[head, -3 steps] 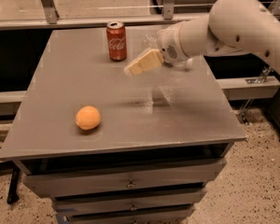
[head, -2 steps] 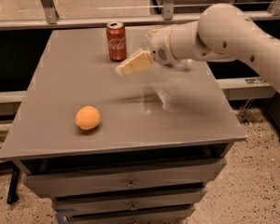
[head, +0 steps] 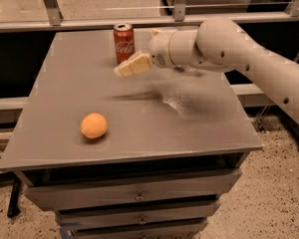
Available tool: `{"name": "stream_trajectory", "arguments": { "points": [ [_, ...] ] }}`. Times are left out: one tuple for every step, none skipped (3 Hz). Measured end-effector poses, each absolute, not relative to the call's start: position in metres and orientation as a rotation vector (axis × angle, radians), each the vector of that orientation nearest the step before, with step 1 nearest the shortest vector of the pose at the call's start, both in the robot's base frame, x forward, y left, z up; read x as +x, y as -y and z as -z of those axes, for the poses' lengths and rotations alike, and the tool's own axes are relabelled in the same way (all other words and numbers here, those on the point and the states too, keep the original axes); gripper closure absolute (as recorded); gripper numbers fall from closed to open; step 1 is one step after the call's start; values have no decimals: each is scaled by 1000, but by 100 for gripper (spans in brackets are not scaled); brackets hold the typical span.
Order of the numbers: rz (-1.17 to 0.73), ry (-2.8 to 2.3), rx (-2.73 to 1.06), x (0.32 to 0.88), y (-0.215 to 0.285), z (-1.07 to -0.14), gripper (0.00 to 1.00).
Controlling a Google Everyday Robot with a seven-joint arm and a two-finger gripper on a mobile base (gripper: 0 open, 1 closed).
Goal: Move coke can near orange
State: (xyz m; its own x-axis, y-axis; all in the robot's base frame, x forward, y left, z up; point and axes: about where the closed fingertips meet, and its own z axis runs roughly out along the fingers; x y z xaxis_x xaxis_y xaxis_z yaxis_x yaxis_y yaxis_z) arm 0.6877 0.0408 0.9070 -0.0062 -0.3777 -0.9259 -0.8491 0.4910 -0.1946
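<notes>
The red coke can (head: 124, 43) stands upright at the far edge of the grey table (head: 139, 118). The orange (head: 94, 125) lies near the front left of the table, well apart from the can. My gripper (head: 134, 59) hovers just right of and in front of the can, at about its upper half. It is open and holds nothing; one cream finger (head: 132, 65) points left toward the can. The white arm (head: 224, 46) reaches in from the right.
A metal railing with glass panels (head: 139, 14) runs behind the table. Drawers (head: 139, 195) sit under the tabletop. A dark shelf edge (head: 5, 103) lies to the left, and speckled floor (head: 269, 193) to the right.
My gripper and arm have moved left and slightly nearer the coke can. The can and the orange have not moved.
</notes>
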Motion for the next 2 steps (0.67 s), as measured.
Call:
{"name": "stream_trajectory", "arguments": {
  "points": [
    [-498,-1571,-1077,716,-47,-902,0],
    [-488,-1551,-1064,742,-51,-902,0]
  ]
}}
